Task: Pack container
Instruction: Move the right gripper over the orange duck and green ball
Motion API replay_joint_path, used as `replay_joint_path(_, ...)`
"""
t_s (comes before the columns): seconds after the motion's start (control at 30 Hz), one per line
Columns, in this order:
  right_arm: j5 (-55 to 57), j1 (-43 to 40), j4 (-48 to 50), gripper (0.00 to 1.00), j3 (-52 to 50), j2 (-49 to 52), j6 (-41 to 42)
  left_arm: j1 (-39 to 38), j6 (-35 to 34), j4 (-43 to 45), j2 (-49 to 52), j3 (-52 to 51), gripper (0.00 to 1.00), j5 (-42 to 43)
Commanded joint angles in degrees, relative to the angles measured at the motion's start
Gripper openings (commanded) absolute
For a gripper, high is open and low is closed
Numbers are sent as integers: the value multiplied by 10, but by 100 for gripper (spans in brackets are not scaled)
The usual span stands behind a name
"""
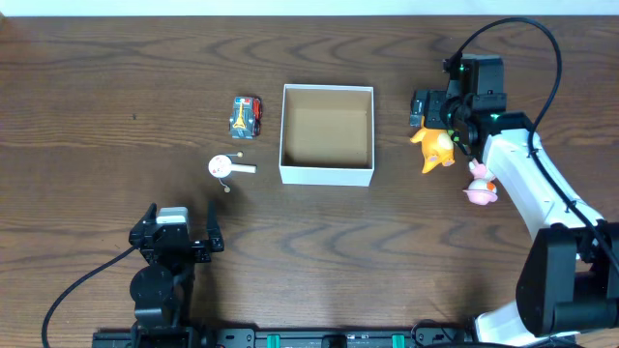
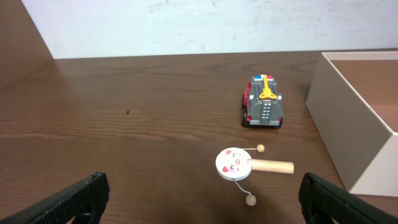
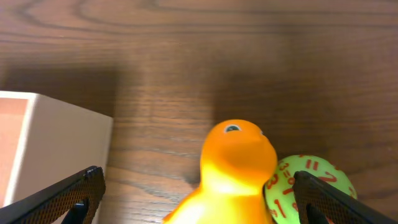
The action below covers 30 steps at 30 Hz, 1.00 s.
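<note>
Both pincers are spread wide and neither has hold of anything. The left pincer [image 1: 182,227] hangs high over the near side of the surface [image 1: 97,97], facing a toy car [image 2: 263,102] and a little rattle drum [image 2: 235,163]. The container [image 1: 327,175] sits mid-surface, open side up, just right of those two. Over on its right, the right pincer [image 3: 202,202] straddles an orange duck [image 3: 233,168], fingers clear of it, with a green numbered ball [image 3: 311,186] touching the duck and a pink toy [image 1: 481,190] nearby.
</note>
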Motion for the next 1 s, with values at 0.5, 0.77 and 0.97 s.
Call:
replay_joint_path(0.5, 83, -34, 2, 99, 12, 2, 10, 3, 10, -2, -3, -16, 98, 10)
replay_joint_path(0.77, 82, -53, 1, 99, 12, 2, 10, 3, 10, -2, -3, -16, 98, 10)
replay_joint_path(0.97, 82, -54, 1, 99, 12, 2, 10, 3, 10, -2, -3, -16, 98, 10)
